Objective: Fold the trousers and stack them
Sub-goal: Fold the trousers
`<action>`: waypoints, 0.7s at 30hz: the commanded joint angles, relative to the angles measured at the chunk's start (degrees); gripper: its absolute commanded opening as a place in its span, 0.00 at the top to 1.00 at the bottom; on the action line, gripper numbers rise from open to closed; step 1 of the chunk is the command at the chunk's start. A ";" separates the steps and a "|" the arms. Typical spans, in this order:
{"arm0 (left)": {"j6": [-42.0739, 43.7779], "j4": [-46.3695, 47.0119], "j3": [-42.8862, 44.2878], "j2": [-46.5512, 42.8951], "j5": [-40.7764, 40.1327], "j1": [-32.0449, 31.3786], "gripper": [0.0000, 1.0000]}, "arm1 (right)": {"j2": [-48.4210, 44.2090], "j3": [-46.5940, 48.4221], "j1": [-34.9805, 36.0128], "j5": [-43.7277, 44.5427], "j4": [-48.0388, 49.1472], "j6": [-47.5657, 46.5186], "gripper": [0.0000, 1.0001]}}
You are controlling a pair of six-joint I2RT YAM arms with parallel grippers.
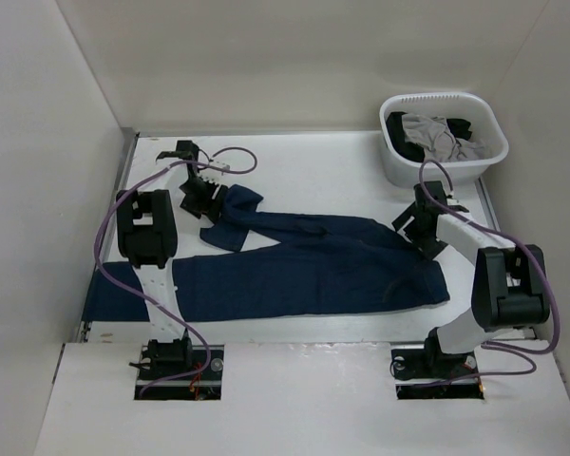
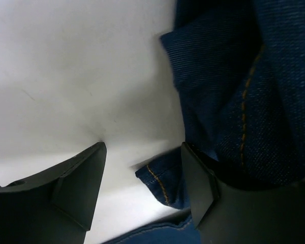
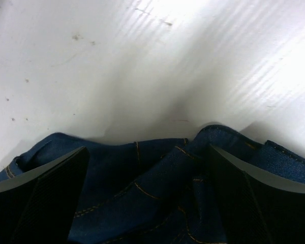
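The dark navy jeans lie flat across the table, with one leg angled up toward the far left. My left gripper is at that leg's end. In the left wrist view it is open, and a hem corner with orange stitching lies between the fingers, next to the right finger. My right gripper is low over the jeans' far right edge. In the right wrist view it is open, with wrinkled denim between the fingers.
A white laundry basket stands at the back right and holds grey and black garments. White walls close in the table on the left, back and right. Purple cables loop beside both arms.
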 commanded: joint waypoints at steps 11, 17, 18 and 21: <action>5.49 -14.45 -3.37 -6.31 10.17 4.52 0.41 | 2.32 2.08 1.15 -0.53 3.11 -0.16 0.00; 4.18 -7.78 -8.48 -4.83 10.17 -0.75 0.41 | 2.58 1.73 1.15 -0.96 3.55 -1.21 0.05; 4.00 -7.07 -8.83 -3.77 9.82 -1.54 0.43 | 2.58 1.38 1.15 -1.49 3.99 -1.04 0.10; 3.30 -6.54 -8.57 -0.17 7.36 -1.56 0.84 | 1.45 -0.20 0.27 -4.56 6.27 -1.04 0.39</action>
